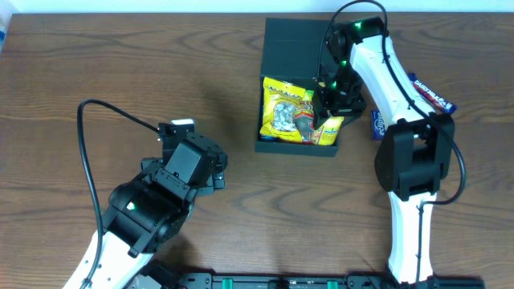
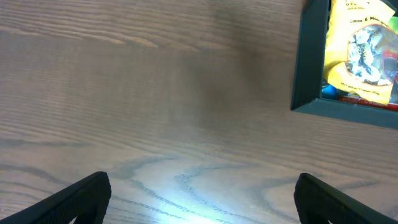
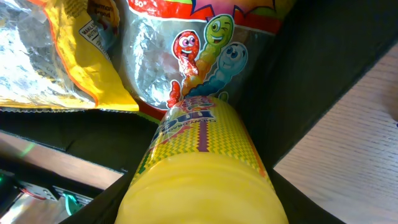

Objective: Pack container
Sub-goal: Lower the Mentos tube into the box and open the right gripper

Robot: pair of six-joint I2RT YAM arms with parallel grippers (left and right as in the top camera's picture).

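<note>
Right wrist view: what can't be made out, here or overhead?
- Right wrist: jaws hidden behind the glossy yellow snack can; grip unclear.
- Overhead: right gripper covers part of what's in the matte dark rectangular box.
- Overhead: blue wrapper partly under the right arm; print too small.

The container [image 1: 294, 148] is a matte, dark teal-black rectangular box of rigid card. It sits on the table [image 1: 120, 64] on the far side, right of centre. Its hinged flap lid [image 1: 293, 48] is open and spreads out beyond the far rim. The open tray faces up and is largely filled with yellow snack packets [image 1: 285, 108]. The left wrist view shows its upright outer wall [image 2: 309, 62] resting on the wood. The right wrist view shows a dark inner wall [image 3: 323, 68] beside a yellow packet [image 3: 199, 168].
</note>
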